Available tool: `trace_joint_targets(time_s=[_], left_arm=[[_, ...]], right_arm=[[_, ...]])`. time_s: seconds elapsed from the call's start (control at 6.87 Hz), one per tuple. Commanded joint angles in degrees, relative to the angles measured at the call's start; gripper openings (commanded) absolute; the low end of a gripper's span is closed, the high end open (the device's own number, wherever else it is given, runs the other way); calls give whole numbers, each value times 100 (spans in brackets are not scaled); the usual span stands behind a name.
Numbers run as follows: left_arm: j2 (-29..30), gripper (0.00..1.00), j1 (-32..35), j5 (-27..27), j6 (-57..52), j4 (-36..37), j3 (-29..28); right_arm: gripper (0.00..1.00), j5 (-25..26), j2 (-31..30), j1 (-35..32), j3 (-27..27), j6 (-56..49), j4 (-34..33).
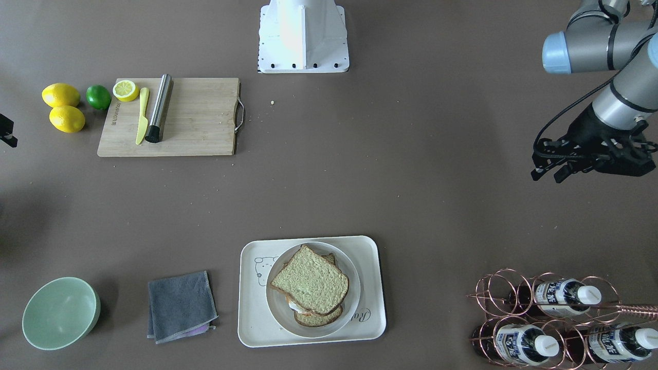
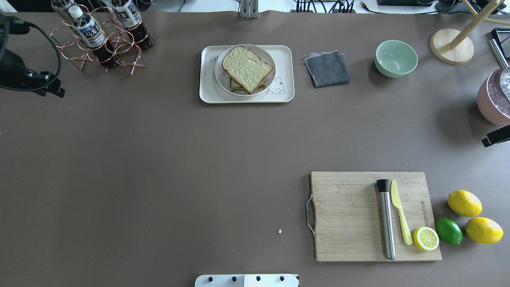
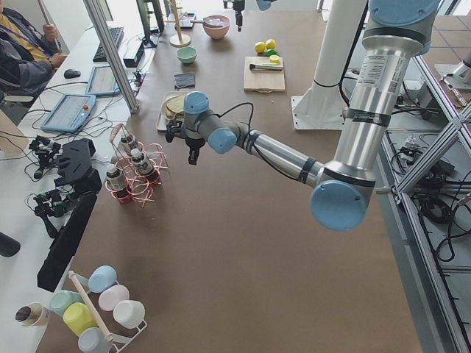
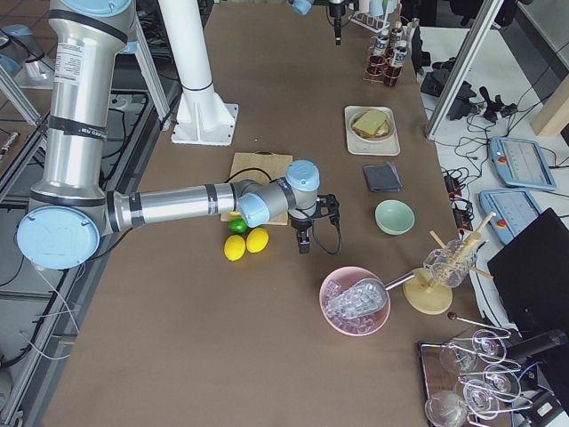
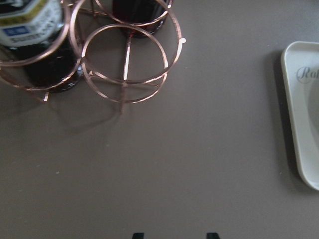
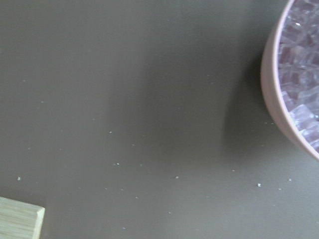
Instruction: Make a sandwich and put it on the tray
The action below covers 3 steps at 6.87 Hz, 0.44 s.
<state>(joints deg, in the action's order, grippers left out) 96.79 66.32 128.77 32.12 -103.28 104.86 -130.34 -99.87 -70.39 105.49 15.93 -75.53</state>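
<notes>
The sandwich [image 1: 311, 284], two brown bread slices with a bit of white egg showing at one edge, lies on a round white plate [image 1: 275, 313]. The plate stands on the cream tray [image 1: 252, 329]. Both show in the overhead view too, sandwich [image 2: 247, 67] on tray [image 2: 207, 93]. My left gripper [image 1: 547, 172] hovers open and empty well to the side of the tray, near the bottle rack; its wrist view shows two spread fingertips [image 5: 138, 235] and the tray's edge [image 5: 299, 124]. My right gripper [image 4: 303, 242] hangs near the lemons; it is open.
A copper rack with bottles [image 1: 555, 318] stands near the left gripper. A wooden cutting board [image 1: 195, 118] bears a steel muddler, a yellow knife and half a lemon. Lemons and a lime [image 1: 67, 105], a grey cloth [image 1: 181, 306], a green bowl [image 1: 60, 312] and a pink ice bowl [image 2: 494, 99] lie around.
</notes>
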Motion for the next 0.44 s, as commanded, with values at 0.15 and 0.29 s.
trace_joint_targets(time_s=[0.15, 0.29], left_arm=[[-582, 68, 1405, 333, -2982, 1663, 263], [-556, 70, 1862, 324, -3793, 2402, 254]], right_arm=[[100, 113, -23, -1420, -229, -2543, -1295], [100, 315, -41, -1572, -318, -2742, -1358]])
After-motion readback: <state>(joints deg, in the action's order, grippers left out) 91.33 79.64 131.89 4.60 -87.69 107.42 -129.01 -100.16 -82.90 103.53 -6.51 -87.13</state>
